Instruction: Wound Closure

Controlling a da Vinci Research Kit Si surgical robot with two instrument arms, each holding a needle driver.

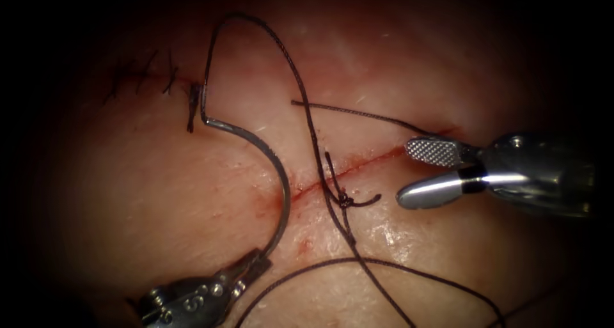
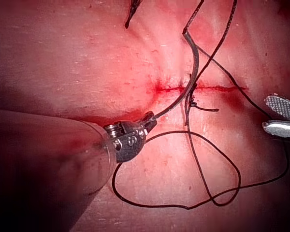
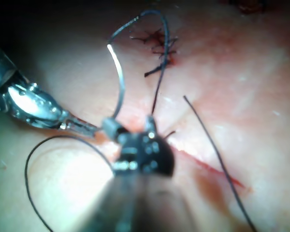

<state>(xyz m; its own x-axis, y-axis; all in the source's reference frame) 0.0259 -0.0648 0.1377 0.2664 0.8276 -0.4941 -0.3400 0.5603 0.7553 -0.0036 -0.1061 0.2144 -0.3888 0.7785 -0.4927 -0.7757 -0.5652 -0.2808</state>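
My left tool [image 1: 261,259] comes in from the lower left with its jaws shut on the curved needle [image 1: 284,187], near the end away from the thread. The needle arcs free above the tissue and crosses the left end of the cut [image 1: 371,162]. Thread [image 1: 291,66] leaves its upper end, loops high and drops to a knot [image 1: 345,201] on the cut. My right tool [image 1: 404,174] hovers at the cut's right end, jaws open and holding nothing. The left wrist view shows the left tool [image 2: 150,120] gripping the needle [image 2: 195,67]. The right wrist view shows the right tool [image 3: 129,126] open.
Finished dark stitches [image 1: 144,78] lie at the upper left, with one more stitch [image 1: 192,107] beside the needle's thread end. A slack thread loop [image 1: 384,264] lies on the tissue [image 1: 160,187] below the cut. A loose thread end [image 1: 345,110] lies above the cut. Red fluid lines the cut.
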